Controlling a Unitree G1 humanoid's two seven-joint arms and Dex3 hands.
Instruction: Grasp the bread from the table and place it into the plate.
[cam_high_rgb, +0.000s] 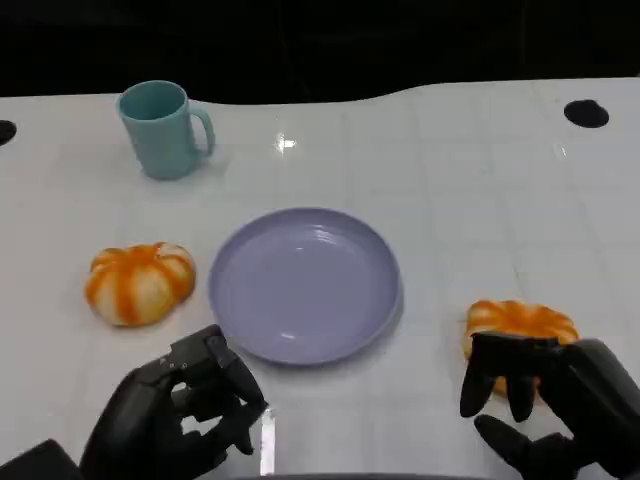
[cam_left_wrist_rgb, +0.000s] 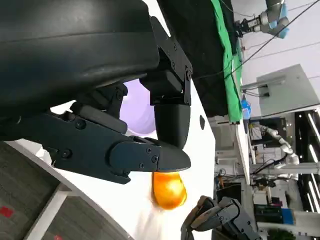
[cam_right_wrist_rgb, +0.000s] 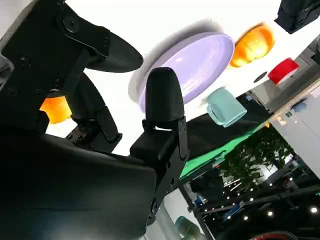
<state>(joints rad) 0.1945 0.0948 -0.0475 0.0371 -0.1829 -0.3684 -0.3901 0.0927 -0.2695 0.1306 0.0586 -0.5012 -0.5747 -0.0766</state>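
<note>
Bread: we count two orange-striped loaves. One lies near the desk's right front edge, our right hand curled in front of it, fingers apart, not gripping. The other lies left of the lilac plate. Left hand is curled, holding nothing. Teal mug stands at the back left.

A robotics lab: another robot arm, green curtain and equipment racks beyond the table

You have bare table between right bread and plate | mug stands well apart | left bread flanks plate.
</note>
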